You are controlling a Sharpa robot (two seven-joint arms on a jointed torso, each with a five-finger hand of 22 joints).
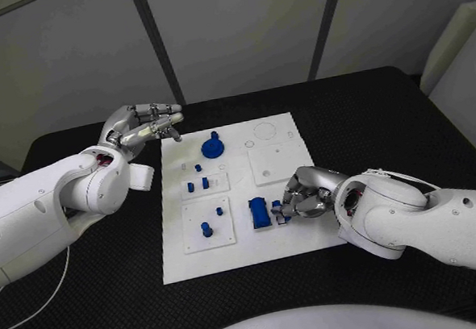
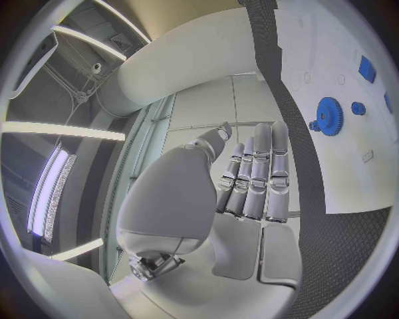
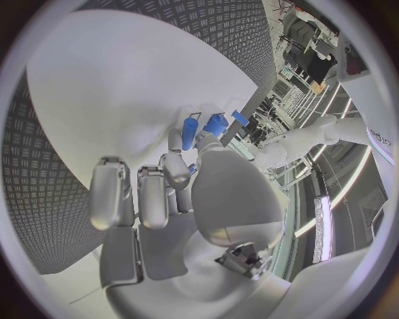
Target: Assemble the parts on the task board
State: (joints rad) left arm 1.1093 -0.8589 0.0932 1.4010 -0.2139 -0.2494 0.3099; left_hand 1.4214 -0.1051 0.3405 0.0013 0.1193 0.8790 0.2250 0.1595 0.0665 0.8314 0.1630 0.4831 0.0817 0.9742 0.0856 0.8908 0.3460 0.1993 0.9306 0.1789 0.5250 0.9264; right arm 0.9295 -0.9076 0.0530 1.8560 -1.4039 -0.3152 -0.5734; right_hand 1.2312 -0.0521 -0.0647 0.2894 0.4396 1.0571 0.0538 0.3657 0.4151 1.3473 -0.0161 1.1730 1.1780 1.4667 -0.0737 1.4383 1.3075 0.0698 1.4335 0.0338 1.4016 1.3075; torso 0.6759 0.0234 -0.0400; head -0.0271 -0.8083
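Observation:
The white task board [image 1: 288,235] lies mid-table. A blue gear [image 1: 211,146] stands near its far end and shows in the left wrist view as the gear [image 2: 330,116]. Small blue pegs [image 1: 206,228] stand in the left-hand plates. My right hand [image 1: 304,193] is down on the board's right half. Its thumb and a finger close on a small blue part [image 1: 277,208], next to a blue block [image 1: 259,213]. In the right wrist view that blue part [image 3: 191,133] sits at the fingertips [image 3: 175,145]. My left hand [image 1: 146,129] hovers by the board's far left corner, fingers extended, holding nothing.
A raised white square plate [image 1: 274,162] and a round recess [image 1: 267,132] occupy the board's far right. Black table [image 1: 360,109] surrounds the board, with open room on both sides. The table's far edge meets grey wall panels.

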